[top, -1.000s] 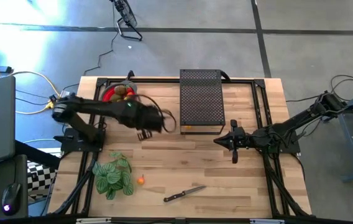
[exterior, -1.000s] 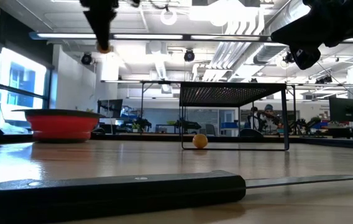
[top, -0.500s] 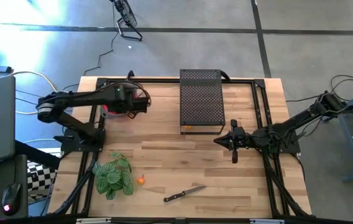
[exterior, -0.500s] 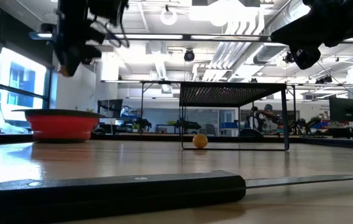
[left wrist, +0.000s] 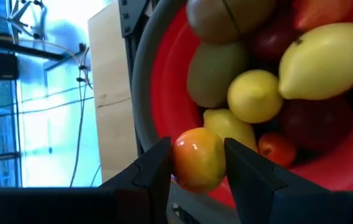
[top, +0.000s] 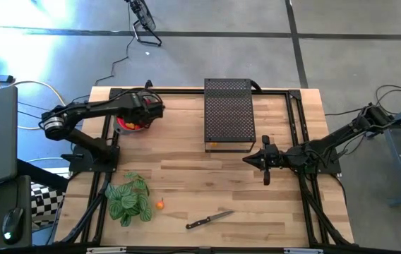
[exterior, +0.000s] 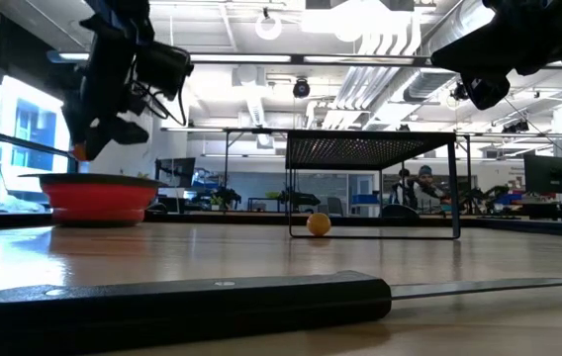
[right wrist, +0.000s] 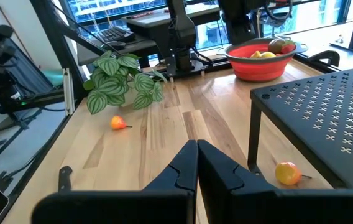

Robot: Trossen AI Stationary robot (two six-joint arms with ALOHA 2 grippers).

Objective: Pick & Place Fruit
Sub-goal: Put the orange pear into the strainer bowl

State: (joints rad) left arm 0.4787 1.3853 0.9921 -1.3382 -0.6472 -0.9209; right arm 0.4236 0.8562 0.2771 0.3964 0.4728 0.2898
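Bare planks lie open across the light wooden table [top: 186,159]. A black perforated metal rack [top: 228,114] blocks the far middle; a green striped leafy plant [top: 128,197] and black-handled knife [top: 209,220] crowd the near edge.

We see a light wooden worktop [top: 186,159] of long planks, edged by a black frame. A red bowl [top: 128,124] heaped with fruit stands near its far left corner. A black perforated metal stand [top: 228,113] sits against the middle of the far edge, with a small orange fruit [right wrist: 288,173] on the wood beneath it. Near the front left corner lies a green striped leafy plant [top: 128,199], another small orange fruit [top: 159,204] just beside it. A black-handled knife [top: 210,220] lies by the front edge.
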